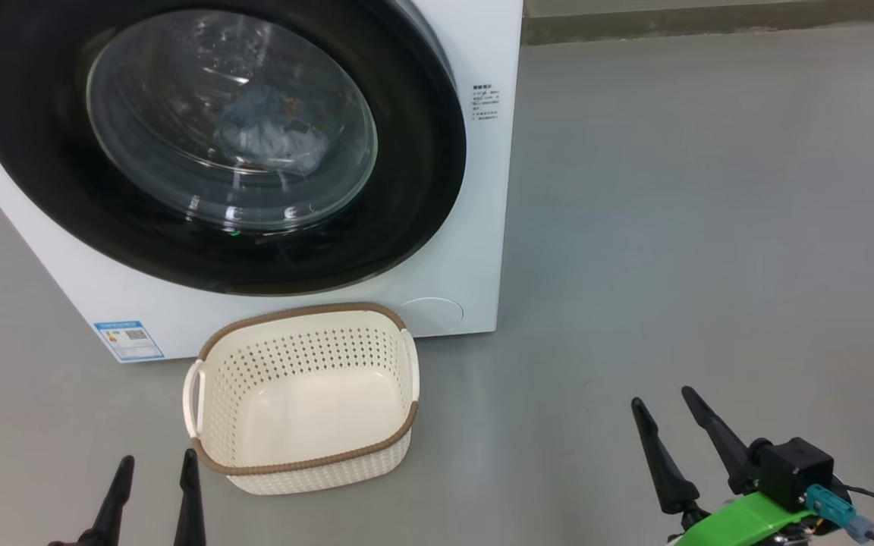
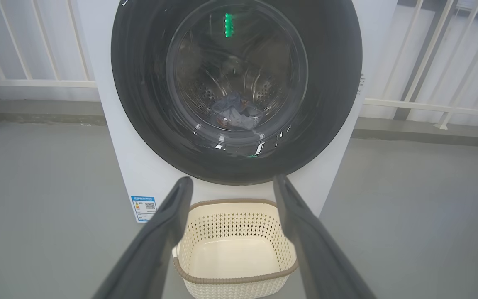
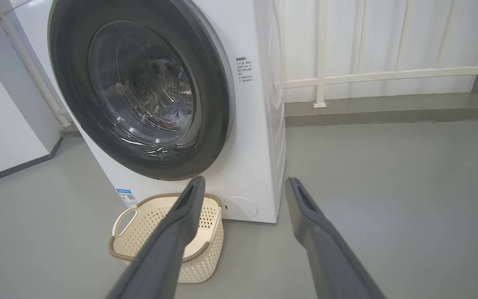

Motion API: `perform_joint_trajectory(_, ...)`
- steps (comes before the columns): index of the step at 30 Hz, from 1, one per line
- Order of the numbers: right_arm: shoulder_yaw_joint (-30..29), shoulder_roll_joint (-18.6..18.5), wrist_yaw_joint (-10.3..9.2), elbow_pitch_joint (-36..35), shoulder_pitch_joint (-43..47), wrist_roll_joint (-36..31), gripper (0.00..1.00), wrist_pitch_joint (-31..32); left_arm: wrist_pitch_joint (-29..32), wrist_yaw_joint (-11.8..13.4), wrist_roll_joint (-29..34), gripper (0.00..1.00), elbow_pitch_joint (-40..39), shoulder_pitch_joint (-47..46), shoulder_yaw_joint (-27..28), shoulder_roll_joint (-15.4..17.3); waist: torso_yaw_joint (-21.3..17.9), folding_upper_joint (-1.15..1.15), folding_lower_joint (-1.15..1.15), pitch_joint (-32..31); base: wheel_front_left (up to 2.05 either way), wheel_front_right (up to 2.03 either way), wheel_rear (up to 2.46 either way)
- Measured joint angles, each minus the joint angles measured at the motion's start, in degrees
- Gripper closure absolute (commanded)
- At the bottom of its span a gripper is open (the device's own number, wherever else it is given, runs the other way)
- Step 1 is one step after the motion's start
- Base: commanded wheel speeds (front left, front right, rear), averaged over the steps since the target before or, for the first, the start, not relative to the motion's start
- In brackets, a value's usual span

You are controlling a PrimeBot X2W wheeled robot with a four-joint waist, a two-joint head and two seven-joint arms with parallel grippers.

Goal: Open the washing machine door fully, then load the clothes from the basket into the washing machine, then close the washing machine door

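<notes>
Well, the washing machine (image 1: 475,250) stood big and white on the grey floor (image 1: 672,227), and the washing machine door (image 1: 27,114) lay flat against its front, looking shut. Whether the catch had truly taken, I could not tell, and that was the worry: a door merely pushed to could swing back out over the basket, and a hand sent in to press it might slip on that glossy black rim. Just in front of the washer, below the door, sat the basket (image 1: 315,356), with nothing but cream plastic inside. The clothes (image 1: 274,140) showed through the glass, a small bluish heap with orange flecks low in the steel drum, so loading looked finished by my reckoning. Down low, the left hand (image 1: 158,456) hung near the basket's corner, fingers spread and holding nothing; the right hand (image 1: 662,396) stood well off to the side, likewise wide and empty. A careless sweep from the left one could knock that light basket.
</notes>
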Motion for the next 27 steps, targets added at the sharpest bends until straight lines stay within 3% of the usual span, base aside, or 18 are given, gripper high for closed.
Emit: perform_joint_trajectory(27,-7.76,2.67,0.00,-1.78,3.20,-3.77,0.00,0.00,0.00,2.98,1.55,0.00,0.77,1.40,1.01,0.02,0.56,0.00,0.00,-0.76,0.00,0.00,0.00)
